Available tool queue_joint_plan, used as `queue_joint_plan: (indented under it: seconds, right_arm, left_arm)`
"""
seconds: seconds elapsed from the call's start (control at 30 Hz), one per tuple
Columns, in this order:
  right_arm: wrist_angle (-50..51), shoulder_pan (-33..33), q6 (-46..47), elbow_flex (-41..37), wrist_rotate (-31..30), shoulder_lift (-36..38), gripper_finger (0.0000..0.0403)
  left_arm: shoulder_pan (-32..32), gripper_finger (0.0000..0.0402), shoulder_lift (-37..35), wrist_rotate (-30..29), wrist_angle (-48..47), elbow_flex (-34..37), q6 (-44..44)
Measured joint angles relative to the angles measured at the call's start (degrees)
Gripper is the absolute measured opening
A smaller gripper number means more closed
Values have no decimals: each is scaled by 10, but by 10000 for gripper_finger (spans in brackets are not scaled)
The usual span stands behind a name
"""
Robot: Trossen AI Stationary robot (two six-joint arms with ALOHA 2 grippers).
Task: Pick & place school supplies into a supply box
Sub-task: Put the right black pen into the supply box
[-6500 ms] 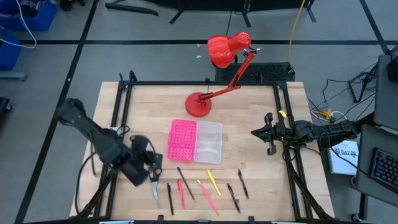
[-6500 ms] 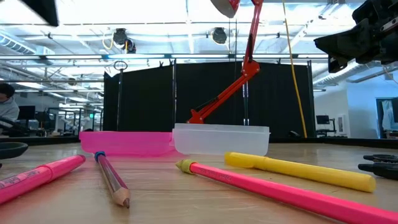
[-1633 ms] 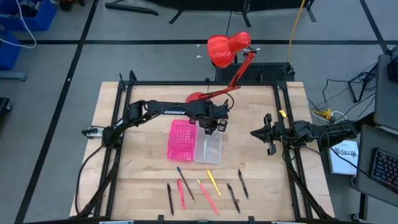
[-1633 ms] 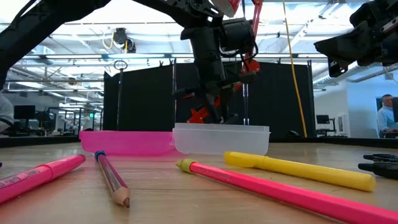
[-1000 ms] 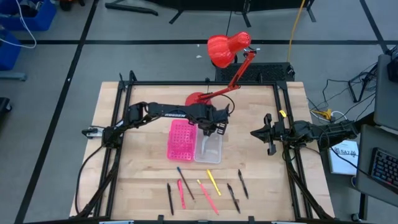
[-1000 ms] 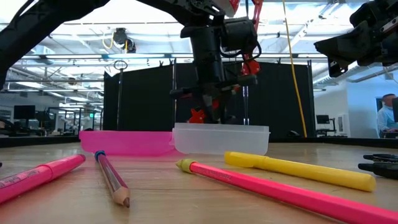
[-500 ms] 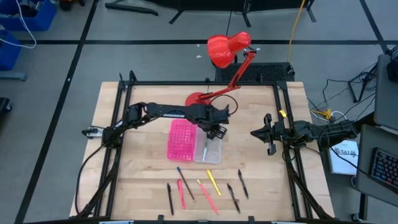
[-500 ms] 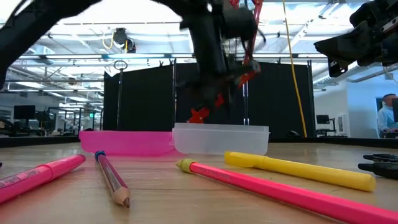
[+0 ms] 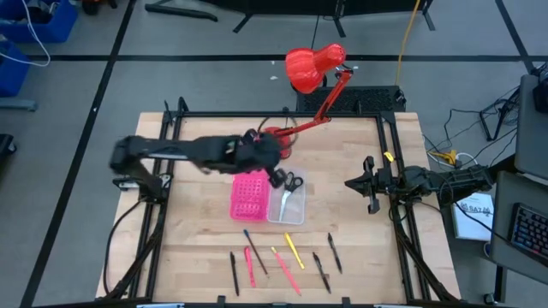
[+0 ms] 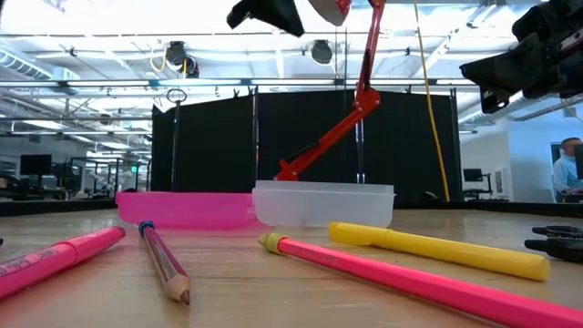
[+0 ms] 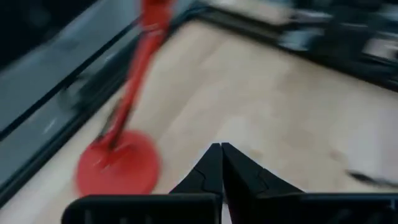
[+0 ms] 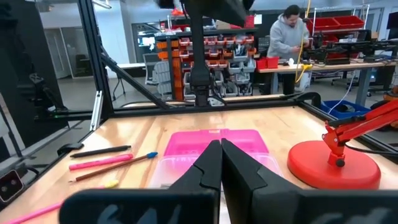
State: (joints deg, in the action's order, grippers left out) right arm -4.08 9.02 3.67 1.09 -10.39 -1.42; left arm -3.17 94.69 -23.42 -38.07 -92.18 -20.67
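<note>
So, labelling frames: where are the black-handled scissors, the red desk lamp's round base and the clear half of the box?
Black-handled scissors point(image 9: 291, 181), high view, handles.
Red lamp base point(image 12: 334, 161), right wrist view, disc top.
Clear box half point(image 10: 323, 204), low view, front wall.

I'm working in a robotics lab: parts-bin racks point(image 12: 214, 53) upper centre, a person point(image 12: 288, 38) at a workbench point(image 12: 311, 65), black curtains point(image 10: 301, 146) behind.

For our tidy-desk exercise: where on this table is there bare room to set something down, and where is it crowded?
Bare wood lies on the table left of the supply box, and right of it toward the right gripper. Crowded: the pens and pencils along the near edge, and the red desk lamp at the back.
</note>
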Motion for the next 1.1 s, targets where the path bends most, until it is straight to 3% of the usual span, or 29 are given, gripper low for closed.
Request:
queue_joint_plan:
  seconds: [0.13, 0.27, 0.53, 0.73, 0.87, 0.97, 1.1]
  right_arm:
    - [-1, 0, 14, 0, 0, -1, 0]
    - [3, 0, 19, 0, 2, -2, 0]
    - [8, 0, 8, 0, 2, -2, 0]
    - [3, 0, 0, 0, 1, -2, 0]
    - [2, 0, -1, 0, -4, -2, 0]
    - [6, 0, 1, 0, -43, -2, 0]
    - [9, 0, 16, 0, -59, -14, 0]
  left_arm:
    - [-1, 7, -96, 82, 176, 188, 112]
    - [2, 5, -182, 53, 289, 340, 217]
    - [10, 10, -300, 122, 500, 566, 251]
    - [-25, 6, -395, 111, 554, 674, 251]
    - [-25, 4, -465, 168, 569, 734, 251]
    - [-9, 3, -506, 214, 584, 772, 258]
    - [8, 3, -572, 268, 615, 823, 305]
